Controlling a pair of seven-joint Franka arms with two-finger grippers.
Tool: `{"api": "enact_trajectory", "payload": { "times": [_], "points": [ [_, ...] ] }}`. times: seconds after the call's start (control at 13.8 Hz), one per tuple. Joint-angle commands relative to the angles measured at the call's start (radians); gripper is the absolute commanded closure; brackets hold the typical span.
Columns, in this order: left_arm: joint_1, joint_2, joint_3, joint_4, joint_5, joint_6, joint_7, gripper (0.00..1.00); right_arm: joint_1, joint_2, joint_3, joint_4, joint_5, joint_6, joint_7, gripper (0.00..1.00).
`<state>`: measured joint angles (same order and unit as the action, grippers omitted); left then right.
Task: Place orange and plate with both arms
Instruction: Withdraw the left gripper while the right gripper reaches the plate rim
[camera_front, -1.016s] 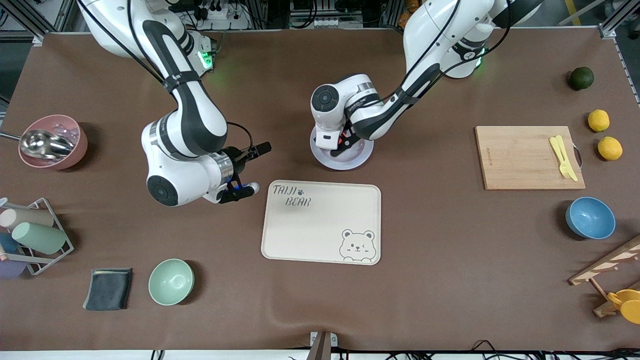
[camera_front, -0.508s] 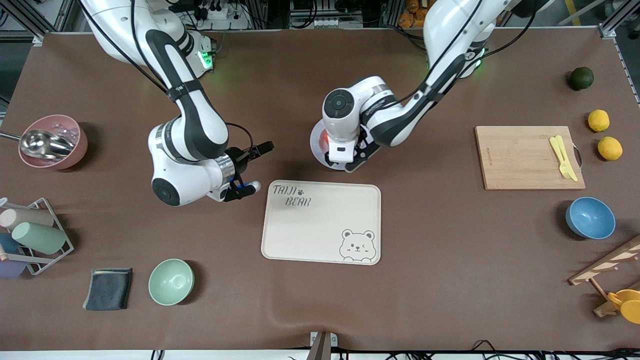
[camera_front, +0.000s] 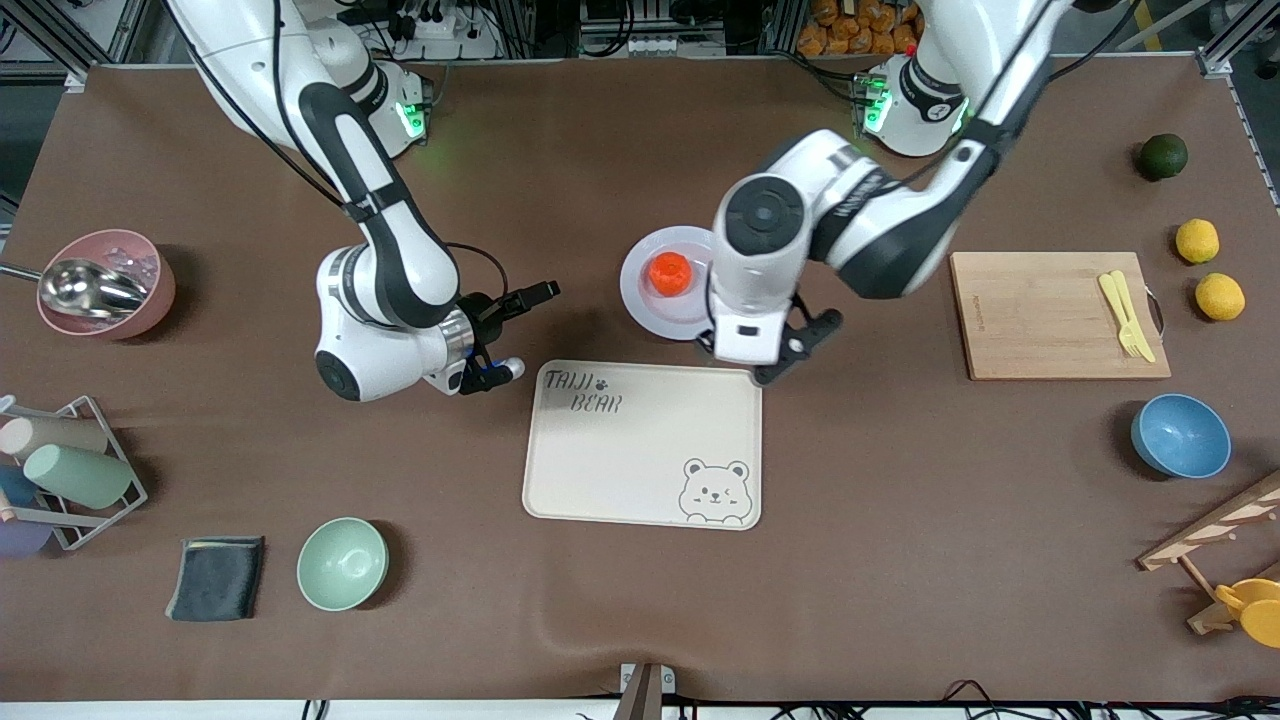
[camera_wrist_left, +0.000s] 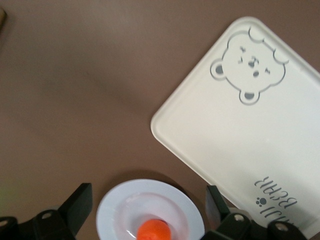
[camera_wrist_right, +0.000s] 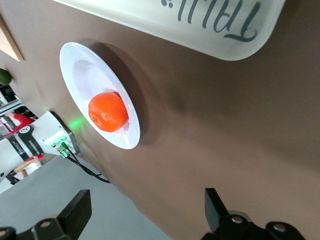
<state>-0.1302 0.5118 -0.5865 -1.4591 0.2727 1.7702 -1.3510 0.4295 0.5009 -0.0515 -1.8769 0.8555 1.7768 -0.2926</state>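
Orange (camera_front: 669, 272) is sitting on the plate (camera_front: 640, 300); open left gripper (camera_front: 790, 350) is hovering beside it, open right gripper (camera_front: 510, 330) waiting toward the right arm's end.

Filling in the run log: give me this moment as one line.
orange: on plate | plate: on table, beside bear tray | left gripper: open, over tray corner | right gripper: open, waiting beside tray

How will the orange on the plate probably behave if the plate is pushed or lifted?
The orange is round and glossy, so it may roll. It sits loose near the middle of the shallow plate, whose low rim would hardly stop it. The plate looks rigid, probably sliding flat if pushed.
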Motion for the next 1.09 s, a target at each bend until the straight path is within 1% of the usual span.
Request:
{"api": "enact_trajectory", "payload": {
  "times": [0.0,0.07,0.15,0.29,0.51,0.58,0.65,0.73,0.8,0.87,1.02],
  "points": [
    [0.159,-0.082,-0.012,0.025,-0.043,-0.06,0.236,0.0,0.057,-0.064,-0.002,-0.122,0.08,0.097,-0.037,0.0],
    [0.231,-0.116,-0.013,0.019,-0.043,-0.061,0.321,0.0,0.073,-0.065,-0.002,-0.139,0.091,0.128,-0.037,0.0],
    [0.272,-0.14,-0.012,0.02,-0.04,-0.06,0.399,0.0,0.086,-0.064,-0.002,-0.154,0.109,0.148,-0.039,0.0],
    [0.348,-0.174,-0.013,0.022,-0.026,-0.06,0.484,0.0,0.115,-0.064,-0.002,-0.171,0.169,0.159,-0.04,0.0],
    [0.42,-0.255,-0.007,0.022,-0.024,-0.061,0.66,0.0,0.17,-0.062,-0.002,-0.214,0.233,0.243,-0.04,0.0],
    [0.447,-0.298,-0.006,0.02,-0.027,-0.089,0.7,0.0,0.201,-0.062,-0.002,-0.228,0.253,0.284,-0.04,0.0],
    [0.498,-0.34,-0.006,0.02,-0.039,-0.115,0.745,0.0,0.233,-0.061,-0.002,-0.24,0.284,0.323,-0.04,0.0],
    [0.529,-0.354,-0.01,0.02,-0.043,-0.121,0.803,0.0,0.257,-0.061,-0.002,-0.249,0.315,0.358,-0.04,0.0],
    [0.526,-0.361,0.002,0.022,-0.062,-0.121,0.858,0.0,0.273,-0.061,-0.002,-0.251,0.338,0.375,-0.04,0.0],
    [0.458,-0.39,0.084,0.014,-0.073,-0.126,0.877,0.0,0.276,-0.055,-0.002,-0.249,0.37,0.381,-0.04,0.0],
    [0.159,-0.404,0.427,0.009,-0.102,-0.146,0.9,0.0,0.285,-0.042,-0.002,-0.245,0.41,0.389,-0.04,0.0]
  ]
}}
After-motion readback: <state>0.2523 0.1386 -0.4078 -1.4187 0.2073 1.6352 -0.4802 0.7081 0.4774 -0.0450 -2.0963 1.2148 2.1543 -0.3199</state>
